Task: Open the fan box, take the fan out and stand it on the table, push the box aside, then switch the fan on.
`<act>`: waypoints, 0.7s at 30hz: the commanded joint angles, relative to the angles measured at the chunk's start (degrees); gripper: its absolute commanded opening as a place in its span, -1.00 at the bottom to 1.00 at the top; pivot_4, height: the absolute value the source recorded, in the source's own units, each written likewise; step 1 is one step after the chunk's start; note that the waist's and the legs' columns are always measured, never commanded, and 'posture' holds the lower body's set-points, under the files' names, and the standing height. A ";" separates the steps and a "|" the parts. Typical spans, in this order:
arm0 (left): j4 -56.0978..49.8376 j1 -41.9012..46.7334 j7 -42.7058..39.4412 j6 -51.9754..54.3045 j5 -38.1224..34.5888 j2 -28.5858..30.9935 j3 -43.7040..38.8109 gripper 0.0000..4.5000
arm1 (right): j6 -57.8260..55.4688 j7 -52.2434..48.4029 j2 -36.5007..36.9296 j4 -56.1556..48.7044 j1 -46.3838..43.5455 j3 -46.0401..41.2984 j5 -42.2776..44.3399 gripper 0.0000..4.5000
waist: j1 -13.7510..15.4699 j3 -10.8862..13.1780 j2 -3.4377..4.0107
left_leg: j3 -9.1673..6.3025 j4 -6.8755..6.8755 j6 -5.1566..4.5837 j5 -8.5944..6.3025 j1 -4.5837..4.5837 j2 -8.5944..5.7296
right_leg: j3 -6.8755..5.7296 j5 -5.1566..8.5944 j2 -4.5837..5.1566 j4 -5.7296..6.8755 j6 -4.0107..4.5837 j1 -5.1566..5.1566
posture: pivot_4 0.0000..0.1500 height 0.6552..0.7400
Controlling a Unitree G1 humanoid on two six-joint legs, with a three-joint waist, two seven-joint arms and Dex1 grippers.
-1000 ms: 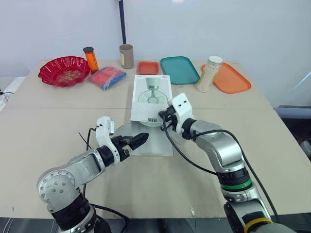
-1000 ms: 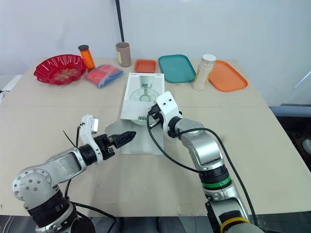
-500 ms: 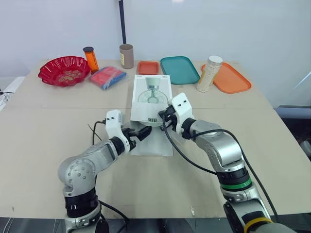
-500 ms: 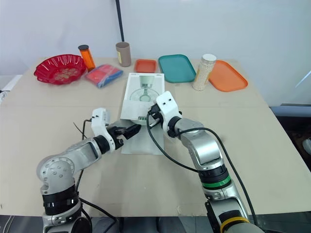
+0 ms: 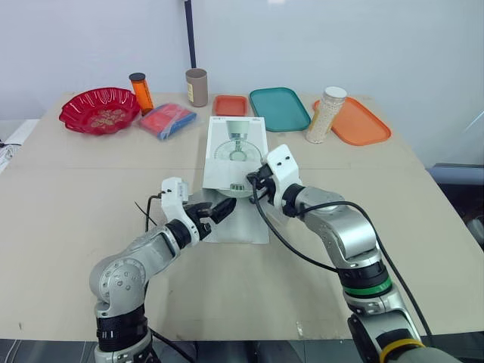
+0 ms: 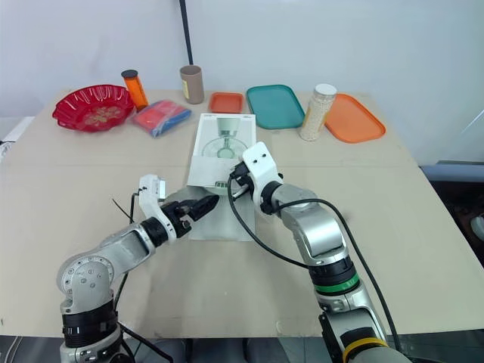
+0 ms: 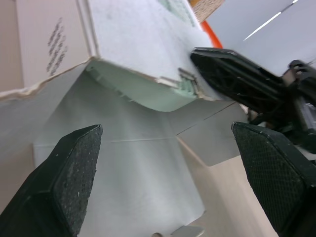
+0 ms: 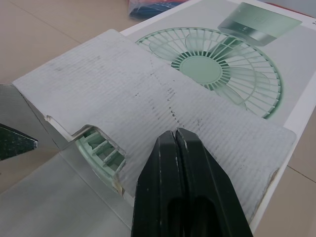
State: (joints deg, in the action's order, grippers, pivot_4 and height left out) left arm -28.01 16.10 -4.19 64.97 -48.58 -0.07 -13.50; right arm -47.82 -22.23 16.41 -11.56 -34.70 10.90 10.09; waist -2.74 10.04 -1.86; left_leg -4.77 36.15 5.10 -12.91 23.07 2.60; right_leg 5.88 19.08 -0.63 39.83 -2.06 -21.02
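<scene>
L gripper (image 5: 224, 208) spread wide, fan box (image 5: 236, 147) at its 1 o'clock; R gripper (image 5: 250, 182) pinched closed over raised flap (image 8: 148, 98) (green fan (image 8: 101, 148) visible inside box).

On the table (image 5: 60, 219) the fan box (image 5: 236, 155) lies centrally, a bowl (image 5: 100, 110) behind-left, trays (image 5: 279, 108) and a jar (image 5: 326, 115) behind-right.

White fan box (image 5: 236, 150) lying flat on the table (image 5: 68, 219), its near end open.
The top bears a picture of a pale green fan. The box lies lengthwise near the table's middle, somewhat toward the far edge. One flap (image 5: 246, 223) lies spread toward the near edge, and the fan (image 8: 101, 148) shows its green grille inside.
</scene>
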 commanded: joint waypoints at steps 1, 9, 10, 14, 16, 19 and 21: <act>-1.29 -0.39 0.01 -1.88 -0.41 0.31 1.41 0.98 | -2.17 -0.13 -0.02 1.76 1.20 1.28 -0.59 -1.00 | 0.00 0.00 0.00 | 0.00 0.00 0.00 0.00 0.00 0.00 | 0.00 0.00 0.00 0.00 0.00 0.00 | 1.00 1.00; 6.30 0.89 0.91 -7.14 3.64 -2.65 5.26 0.98 | -2.24 -0.10 -0.54 1.97 0.93 1.37 -0.91 -1.00 | -0.01 0.00 0.00 | 0.00 0.00 0.00 0.00 0.00 -0.01 | 0.01 0.00 0.00 -0.01 0.00 0.00 | 1.00 1.00; 6.93 0.99 0.65 -8.12 4.14 -2.89 5.70 0.98 | -2.35 -0.07 -0.49 1.78 1.05 1.42 -0.96 -1.00 | -0.02 0.00 0.00 | 0.01 0.00 0.00 0.00 0.00 -0.01 | 0.01 0.00 0.00 -0.01 0.00 0.00 | 1.00 1.00; 8.85 1.20 0.61 -11.19 4.17 -4.43 5.16 0.98 | -2.85 0.09 -0.46 1.12 1.51 1.26 -0.95 -1.00 | -0.01 0.00 0.00 | 0.01 -0.02 -0.01 0.00 0.00 0.00 | 0.01 0.00 -0.01 -0.01 0.00 0.00 | 1.00 1.00; 9.52 1.41 0.44 -12.61 3.34 -5.35 4.55 0.98 | -2.99 0.13 -0.43 0.89 1.72 1.28 -1.03 -1.00 | 0.00 0.00 0.00 | 0.01 -0.02 -0.01 0.00 0.00 -0.01 | 0.01 0.00 0.00 -0.03 0.00 0.00 | 1.00 1.00; 9.89 1.56 0.74 -13.93 2.83 -6.17 3.96 0.98 | -3.06 0.05 -0.42 0.84 1.75 1.25 -1.11 -1.00 | 0.02 0.00 0.00 | 0.00 -0.02 -0.01 0.00 0.01 -0.01 | 0.00 0.00 0.00 -0.05 0.00 0.00 | 1.00 1.00; 10.51 1.45 0.63 -14.44 2.54 -6.36 3.76 0.98 | -3.09 0.02 -0.42 0.85 1.76 1.22 -1.16 -1.00 | 0.01 0.00 0.00 | 0.00 -0.03 -0.01 0.00 0.02 -0.01 | 0.00 0.00 0.00 -0.06 0.00 0.00 | 1.00 1.00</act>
State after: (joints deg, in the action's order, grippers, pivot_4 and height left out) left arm -16.96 16.86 -3.04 51.73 -45.06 -5.84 -9.60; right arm -48.43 -22.16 15.94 -12.16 -34.56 10.95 9.27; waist -2.73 10.04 -1.86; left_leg -4.77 36.11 5.09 -12.91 23.09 2.59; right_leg 5.88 19.07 -0.63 39.78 -2.06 -21.02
